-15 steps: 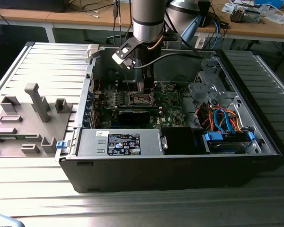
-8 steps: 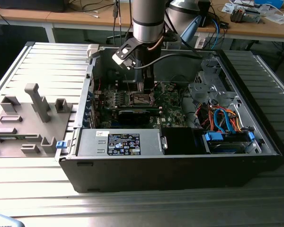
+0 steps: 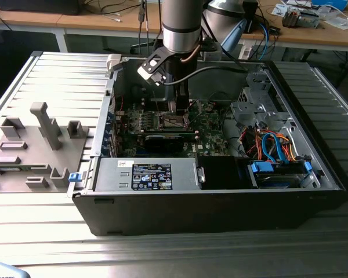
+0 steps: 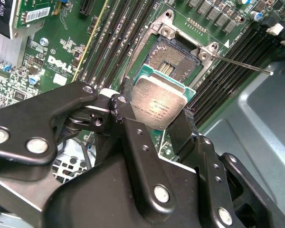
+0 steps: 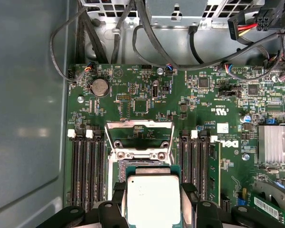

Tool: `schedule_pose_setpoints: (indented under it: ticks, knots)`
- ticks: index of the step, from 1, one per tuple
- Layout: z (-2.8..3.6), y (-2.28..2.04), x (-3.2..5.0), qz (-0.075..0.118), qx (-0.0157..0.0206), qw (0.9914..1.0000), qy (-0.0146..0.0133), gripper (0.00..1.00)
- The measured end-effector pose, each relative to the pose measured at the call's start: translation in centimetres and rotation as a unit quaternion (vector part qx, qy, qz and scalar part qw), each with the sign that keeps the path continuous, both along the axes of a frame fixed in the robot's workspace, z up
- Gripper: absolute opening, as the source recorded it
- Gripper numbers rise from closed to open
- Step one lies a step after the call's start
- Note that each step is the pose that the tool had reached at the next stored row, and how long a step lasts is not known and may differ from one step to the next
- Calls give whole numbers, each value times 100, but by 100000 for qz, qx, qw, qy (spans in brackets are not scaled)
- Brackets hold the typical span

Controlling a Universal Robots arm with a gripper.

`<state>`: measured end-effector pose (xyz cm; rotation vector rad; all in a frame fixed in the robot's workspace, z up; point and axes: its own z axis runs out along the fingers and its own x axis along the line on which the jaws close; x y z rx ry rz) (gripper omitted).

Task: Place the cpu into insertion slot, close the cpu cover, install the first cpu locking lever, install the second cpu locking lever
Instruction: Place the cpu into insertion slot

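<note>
Reading from the exterior view's left, you pass the grey fixture block, then your gripper inside the open computer case, pinching the cpu near the uncovered insertion slot, with the cpu cover raised.

Partly hidden: insertion slot (cpu overlaps it).

A grey ribbed metal table fills the lower part of the exterior view and continues up along both sides. At the middle left, a group of grey plastic holders stands on it. Along the top edge there are wooden desks with a white leg, some cables and, at the upper right, small clutter. Under the desks it is dark. The light is soft and even.
</note>
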<state>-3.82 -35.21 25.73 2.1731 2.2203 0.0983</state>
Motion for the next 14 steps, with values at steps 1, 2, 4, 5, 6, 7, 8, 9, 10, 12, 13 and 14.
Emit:
schedule_pose_setpoints:
  ticks: [1,2,4,5,6,7,8,9,10,12,13,14]
  knots:
    - [-2,0,0,0,1,100000,-1,55]
    - [-4,0,0,0,3,100000,0,55]
    - [-7,0,0,2,0,100000,-1,55]
    - [-8,0,0,1,-2,100000,0,55]
    - [-10,0,0,-1,0,100000,1,55]
    - [-12,0,0,0,0,100000,0,55]
    - [-14,0,0,-2,-1,100000,2,55]
    - [-16,0,0,0,1,100000,1,55]
    - [-17,0,0,1,2,100000,1,55]
    - [-22,0,0,-1,2,100000,0,55]
    - [-23,0,0,1,-1,100000,-1,55]
    - [-25,0,0,1,2,100000,0,55]
